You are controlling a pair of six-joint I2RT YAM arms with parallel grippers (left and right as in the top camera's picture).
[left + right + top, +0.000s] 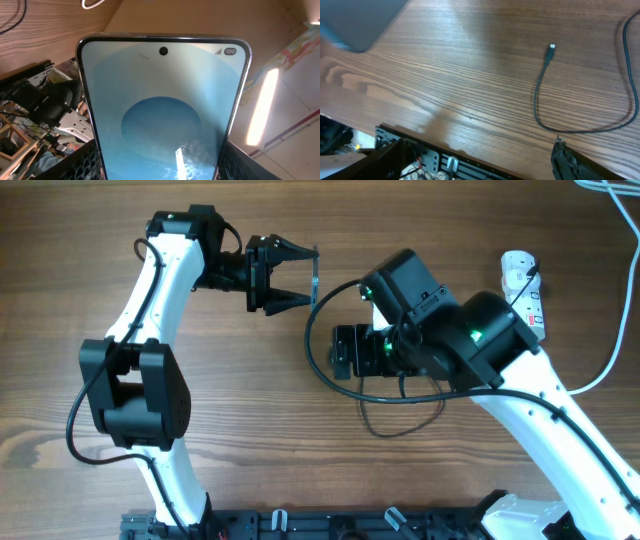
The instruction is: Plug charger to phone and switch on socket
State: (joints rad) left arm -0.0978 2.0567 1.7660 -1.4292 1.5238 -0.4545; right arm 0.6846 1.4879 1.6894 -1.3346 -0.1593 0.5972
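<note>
My left gripper is shut on the phone, holding it on edge above the table, so it shows as a thin sliver from overhead. In the left wrist view the phone fills the frame with its blue screen, clamped by its long edges between the fingers. The charger is a thin black cable looping on the wood under the right arm. Its plug tip lies free on the table, and the cable curves away from it. My right gripper is open with nothing between its fingers. The socket lies at the far right.
A thick white cord runs from the socket area along the right edge. The black rail lines the table's front edge. A blurred grey shape sits at the top left of the right wrist view.
</note>
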